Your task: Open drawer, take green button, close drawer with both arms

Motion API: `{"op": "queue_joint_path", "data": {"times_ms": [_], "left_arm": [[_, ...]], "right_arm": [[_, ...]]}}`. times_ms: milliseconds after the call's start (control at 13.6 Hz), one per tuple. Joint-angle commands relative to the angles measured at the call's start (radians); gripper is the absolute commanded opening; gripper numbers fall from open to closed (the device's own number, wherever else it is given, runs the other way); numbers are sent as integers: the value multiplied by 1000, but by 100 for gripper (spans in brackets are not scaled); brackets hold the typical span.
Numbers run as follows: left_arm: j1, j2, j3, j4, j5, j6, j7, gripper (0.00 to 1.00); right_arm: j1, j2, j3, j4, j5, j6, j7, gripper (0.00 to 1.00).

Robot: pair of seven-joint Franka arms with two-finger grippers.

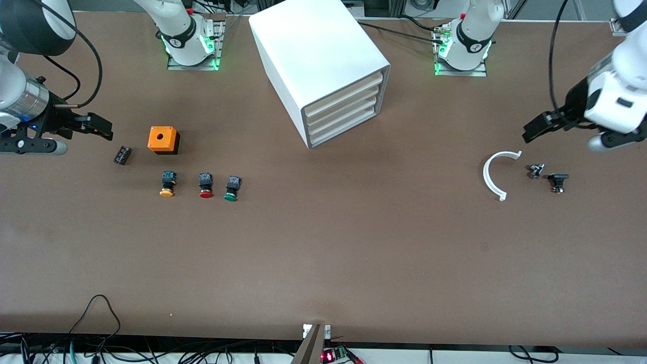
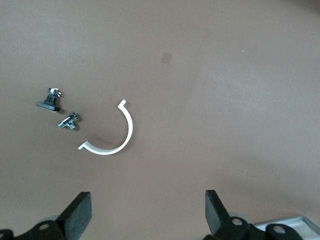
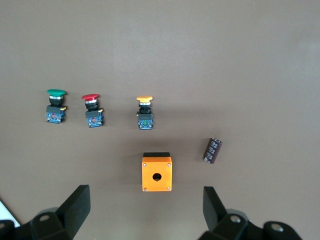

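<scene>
Our left gripper (image 2: 145, 212) hangs with its jaws spread wide and empty over the left arm's end of the worktop (image 1: 354, 253), above a white curved strip (image 1: 494, 174) and 2 small dark parts (image 1: 548, 176) lying just beside it. Our right gripper (image 3: 145, 212) hovers the same way, jaws wide and holding nothing, over the right arm's end, above an orange box (image 1: 163, 139) with a hole in its top and a small dark cylinder (image 1: 122, 154) beside it. Nearer the front camera than that box sit 3 push buttons in a row: the orange-capped button (image 1: 167, 184), the red-capped button (image 1: 205, 185) and the button (image 1: 232, 188) with the green cap, which is the one we want; it lies on the open worktop, not in any drawer. The white cabinet (image 1: 313, 55) stands between our 2 bases, turned at an angle, with all 4 trays flush; the drawer (image 1: 343, 127) at the bottom is closed. We judge that nothing of the task is done yet: opening, taking the button and closing all remain.
</scene>
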Motion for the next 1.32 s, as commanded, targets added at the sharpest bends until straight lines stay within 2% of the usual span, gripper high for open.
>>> {"op": "queue_joint_path", "data": {"times_ms": [0, 294, 442, 736, 957, 1251], "left_arm": [[-18, -22, -3, -1, 9, -13, 28, 100], [-44, -45, 9, 1, 41, -13, 59, 100], [-44, -50, 18, 1, 43, -13, 201, 100], [-44, -50, 102, 2, 43, -65, 344, 100], [-45, -50, 107, 8, 35, -76, 415, 100], [-45, -25, 95, 44, 43, -76, 418, 100]], "right_arm": [[-6, -33, -1, -34, -11, 14, -36, 100], [-6, -62, -2, -80, -7, 72, 16, 100], [-6, -64, -8, -83, -5, 66, 10, 100], [-6, -76, -16, -93, -5, 77, 10, 100], [-6, -112, -16, -135, -5, 82, 2, 100], [-6, -112, -18, -121, -3, 83, 14, 100]]}}
